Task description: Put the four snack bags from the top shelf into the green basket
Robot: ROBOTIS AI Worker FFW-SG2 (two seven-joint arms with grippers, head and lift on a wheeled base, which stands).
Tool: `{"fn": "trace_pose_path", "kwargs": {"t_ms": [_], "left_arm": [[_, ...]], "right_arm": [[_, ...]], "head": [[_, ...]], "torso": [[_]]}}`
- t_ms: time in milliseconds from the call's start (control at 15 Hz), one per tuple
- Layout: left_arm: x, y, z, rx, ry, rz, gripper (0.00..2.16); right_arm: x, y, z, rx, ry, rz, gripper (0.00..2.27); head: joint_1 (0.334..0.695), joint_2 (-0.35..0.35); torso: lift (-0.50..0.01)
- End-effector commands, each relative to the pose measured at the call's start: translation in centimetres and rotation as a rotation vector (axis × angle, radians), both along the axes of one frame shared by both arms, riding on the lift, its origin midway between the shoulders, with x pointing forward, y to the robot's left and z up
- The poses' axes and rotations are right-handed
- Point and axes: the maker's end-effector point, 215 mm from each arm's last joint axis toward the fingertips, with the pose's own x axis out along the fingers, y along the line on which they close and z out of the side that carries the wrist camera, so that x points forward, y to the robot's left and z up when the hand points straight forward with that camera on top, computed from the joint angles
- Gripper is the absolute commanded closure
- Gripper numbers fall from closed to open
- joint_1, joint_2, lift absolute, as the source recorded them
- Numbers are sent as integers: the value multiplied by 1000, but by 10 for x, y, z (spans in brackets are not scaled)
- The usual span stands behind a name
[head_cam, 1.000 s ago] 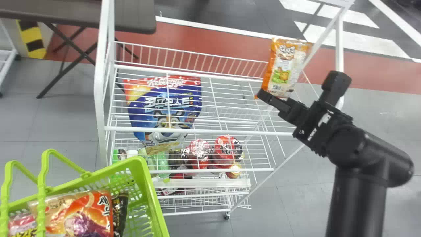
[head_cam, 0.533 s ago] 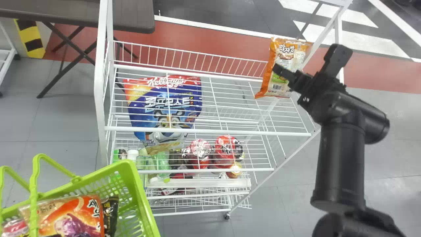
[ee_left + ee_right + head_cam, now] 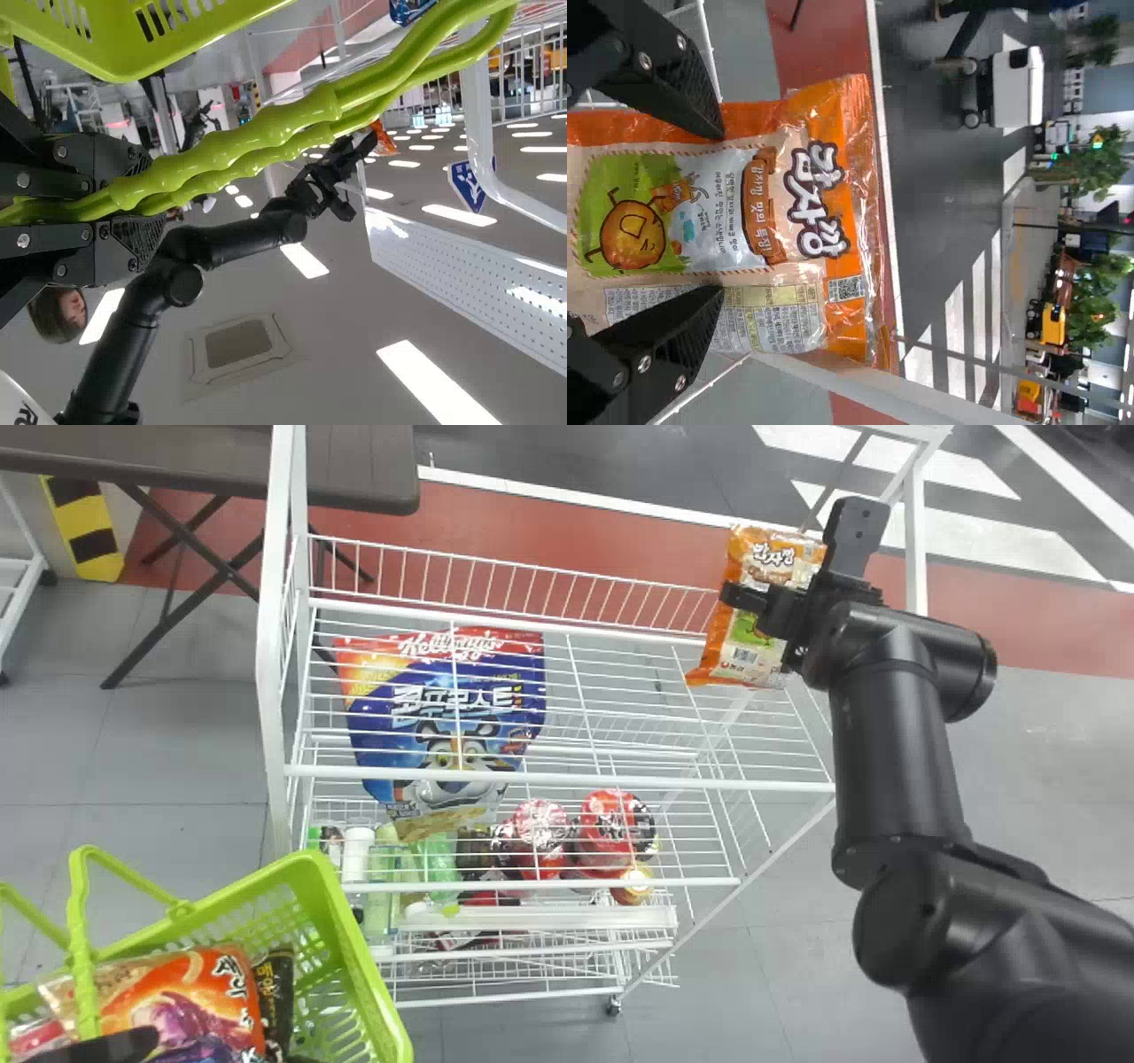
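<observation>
Snack bag on top shelf; right gripper spread near.

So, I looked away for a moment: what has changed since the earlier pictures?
The right gripper has moved forward to the orange plastic snack bag, its open fingers now spread across it; nothing was gripped or let go. The green plastic basket shifted left and slightly toward the robot. The orange bag and the blue-and-red cereal bag stayed put.
</observation>
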Motion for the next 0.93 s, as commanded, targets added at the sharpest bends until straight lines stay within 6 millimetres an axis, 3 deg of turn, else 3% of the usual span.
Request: {"fn": "trace_pose_path", "kwargs": {"t_ms": [0,67,400,533,667,867], "left_arm": [[0,0,0,-11,-10,6,2145],[0,0,0,-12,-9,8,2145],[1,4,-2,-10,-5,18,2145],[3,7,0,-10,-11,27,2145],[5,10,2,-6,-19,34,2145],[11,15,8,-6,-35,46,2145]], "right_arm": [[2,2,0,-4,6,3,2027],[2,4,-1,-7,7,-3,2253],[1,3,8,7,-24,-5,2253],[-11,16,14,51,-41,14,2253],[-31,38,27,108,-56,47,2253],[-77,99,51,209,-78,163,2253]], "head": [[695,-350],[695,-350],[695,-350],[695,-350],[695,-350],[695,-337]], "torso": [[0],[0],[0],[0],[0],[0]]}}
